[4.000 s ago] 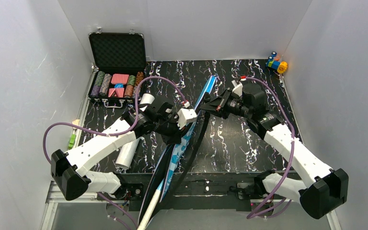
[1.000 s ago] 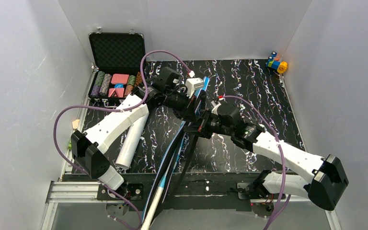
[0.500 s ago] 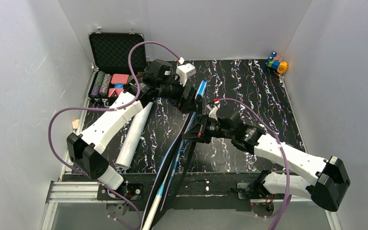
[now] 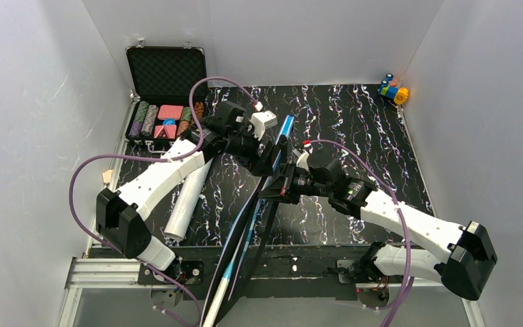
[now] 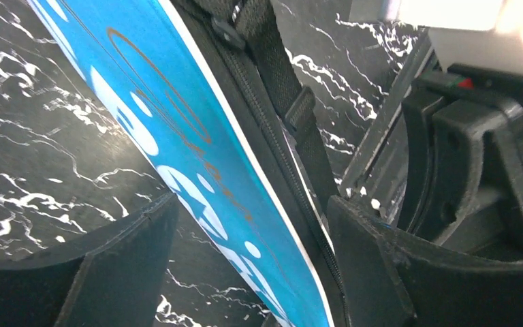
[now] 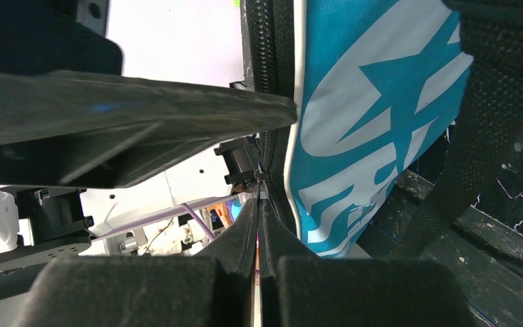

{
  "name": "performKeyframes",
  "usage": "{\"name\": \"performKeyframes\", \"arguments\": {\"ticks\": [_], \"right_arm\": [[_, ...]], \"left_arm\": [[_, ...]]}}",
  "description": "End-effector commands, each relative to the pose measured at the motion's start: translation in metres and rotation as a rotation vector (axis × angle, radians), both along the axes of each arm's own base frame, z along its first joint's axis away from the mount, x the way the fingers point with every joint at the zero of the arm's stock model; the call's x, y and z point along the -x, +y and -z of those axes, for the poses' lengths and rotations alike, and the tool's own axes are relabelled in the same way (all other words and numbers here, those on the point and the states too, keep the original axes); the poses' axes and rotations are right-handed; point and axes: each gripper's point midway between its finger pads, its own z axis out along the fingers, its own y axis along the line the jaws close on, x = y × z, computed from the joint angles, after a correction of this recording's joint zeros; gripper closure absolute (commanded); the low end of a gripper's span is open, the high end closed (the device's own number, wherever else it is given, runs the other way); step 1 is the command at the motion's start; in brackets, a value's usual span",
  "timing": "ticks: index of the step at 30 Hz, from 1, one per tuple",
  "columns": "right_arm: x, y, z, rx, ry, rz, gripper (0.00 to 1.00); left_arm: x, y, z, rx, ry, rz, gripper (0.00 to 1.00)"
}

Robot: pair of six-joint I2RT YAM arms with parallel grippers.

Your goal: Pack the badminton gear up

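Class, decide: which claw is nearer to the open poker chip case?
Left. The left claw sits right of the poker chip case; the right claw is farther, nearer the arms' bases.

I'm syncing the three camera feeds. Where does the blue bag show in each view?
Top: blue bag, centre, running diagonally between both grippers.
Left wrist: bag crosses diagonally between the fingers.
Right wrist: bag fills upper right.
Shared landmark: its black strap.
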Motion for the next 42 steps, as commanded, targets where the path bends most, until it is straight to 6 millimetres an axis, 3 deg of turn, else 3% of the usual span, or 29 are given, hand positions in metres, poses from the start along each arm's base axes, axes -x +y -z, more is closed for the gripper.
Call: {"name": "performKeyframes", "arguments": {"ticks": [1, 3, 5, 9, 22, 32, 42], "right_arm": [[-0.001, 0.009, -0.033, -0.091, -0.077, -0.027, 0.99], [-0.001, 0.009, -0.033, -0.092, -0.077, -0.029, 0.99], [0.000, 0.010, -0.034, -0.094, -0.076, -0.032, 0.99], [-0.001, 0.010, -0.036, -0.097, -0.076, -0.031, 0.99], [0.006, 0.011, -0.044, -0.022, -0.043, -0.085, 0.99], [0.030, 0.025, -0.046, 0.020, -0.027, -0.168, 0.99], [0.056, 0.031, -0.044, 0.016, 0.006, -0.219, 0.99]], "left_arm": [[0.021, 0.000, -0.016, 0.061, -0.002, 0.060, 0.26], [0.023, -0.002, -0.012, 0.066, 0.015, 0.068, 0.39], [0.024, -0.004, -0.012, 0.073, 0.025, 0.073, 0.63], [0.019, -0.008, -0.016, 0.081, 0.023, 0.069, 0.99], [-0.025, -0.019, -0.047, 0.106, -0.078, -0.071, 1.00], [-0.052, -0.014, -0.029, 0.038, -0.111, -0.161, 1.00], [-0.077, -0.002, -0.037, 0.044, -0.154, -0.218, 1.00]]}}
